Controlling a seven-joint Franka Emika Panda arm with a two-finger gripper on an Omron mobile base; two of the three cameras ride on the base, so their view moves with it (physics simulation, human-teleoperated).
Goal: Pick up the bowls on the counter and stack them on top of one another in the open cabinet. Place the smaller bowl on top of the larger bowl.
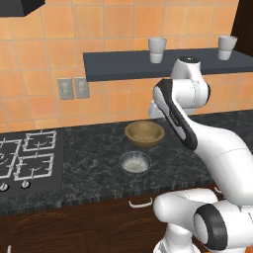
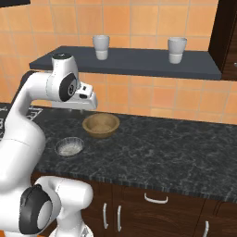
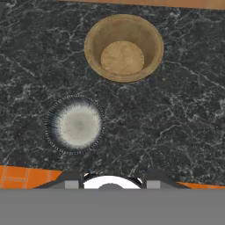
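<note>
**Wooden and glassy bowls wait on the granite, arm held high above them**

Tan-brown wood forms the larger bowl (image 1: 144, 133), sitting on the speckled black counter (image 1: 94, 148) toward the far wall. Just nearer than it, slightly left and apart from it, sits the smaller bowl (image 1: 135, 162), shallow, translucent and greyish-white. Above both runs the open cabinet (image 1: 123, 65), a dark slate shelf board carrying two white cups (image 1: 157, 49), one near its middle and one far right.

The white arm's hand (image 2: 83, 101) hangs high over the bowls, looking straight down on them. Its fingertips are barely visible, so whether the jaws are wide or narrow cannot be told; nothing is held.

The wooden bowl looks stiff and fairly light; its thick rim seems the best place to pinch. The small bowl looks slippery and breakable, its thin rim calling for a gentle grip. A stove (image 1: 27, 153) is cut off at the left edge.
</note>
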